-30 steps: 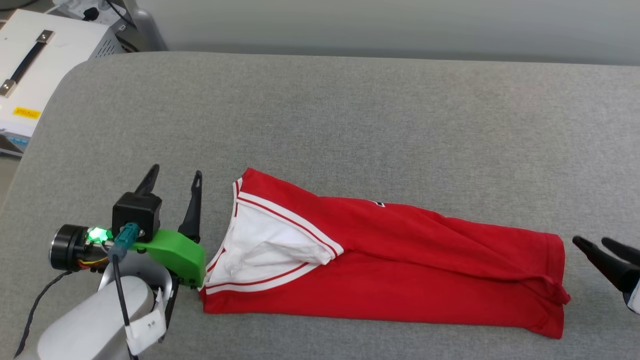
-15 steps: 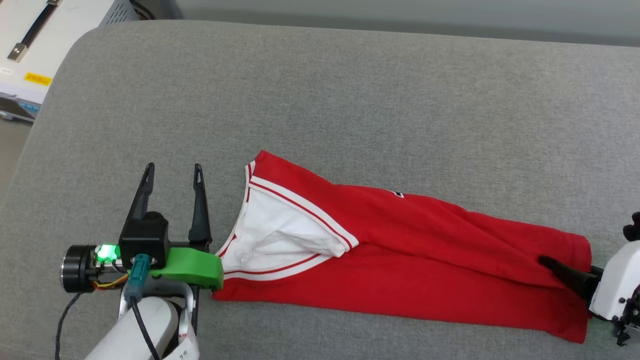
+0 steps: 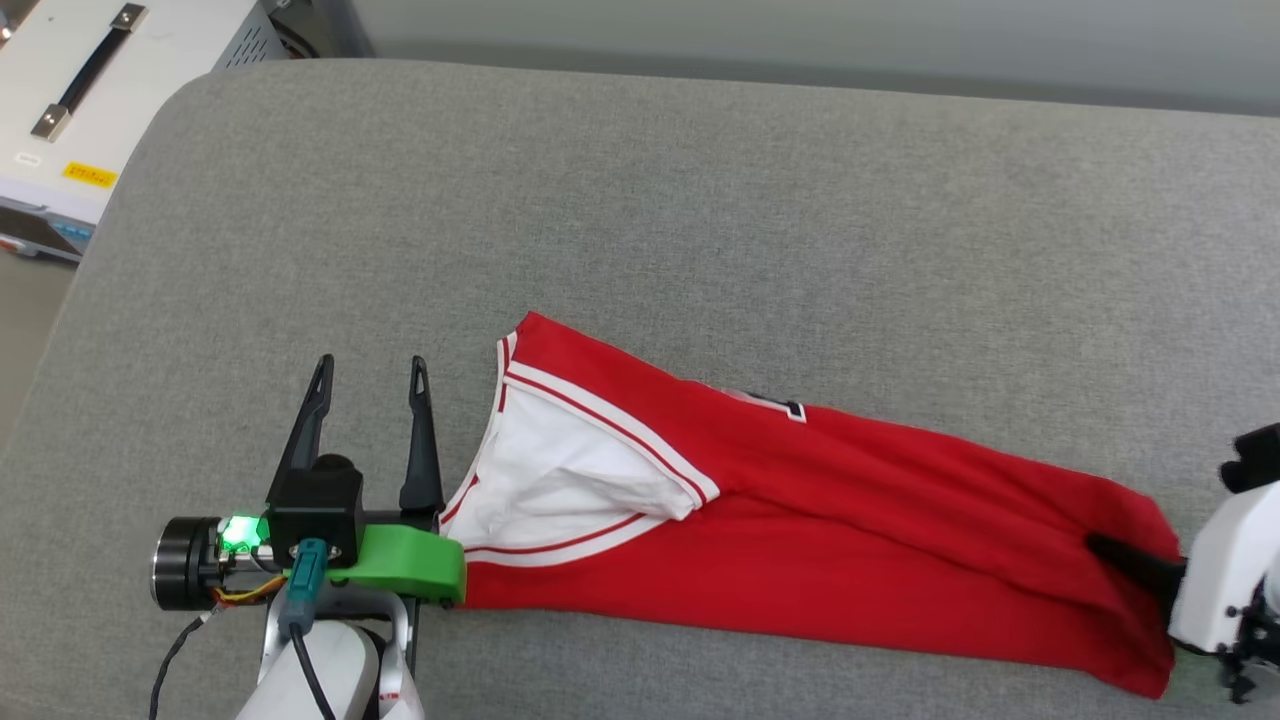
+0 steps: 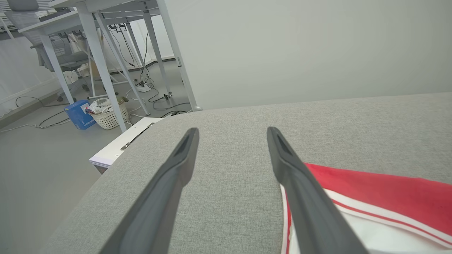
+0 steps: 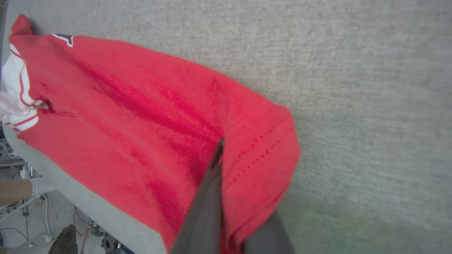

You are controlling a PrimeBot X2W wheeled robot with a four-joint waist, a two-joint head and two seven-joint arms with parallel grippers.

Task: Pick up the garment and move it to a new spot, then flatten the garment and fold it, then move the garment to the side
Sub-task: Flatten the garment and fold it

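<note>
Now, our right tool point(image 3: 1110, 552) pinches the hem of the red, white-trimmed fabric garment; we should clamp our wide-spread left tool point(image 3: 371, 364) onto its other end.

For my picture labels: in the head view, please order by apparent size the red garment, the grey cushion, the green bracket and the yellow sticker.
grey cushion
red garment
green bracket
yellow sticker
The bracket probably sits nearer the camera, which enlarges it.
</note>
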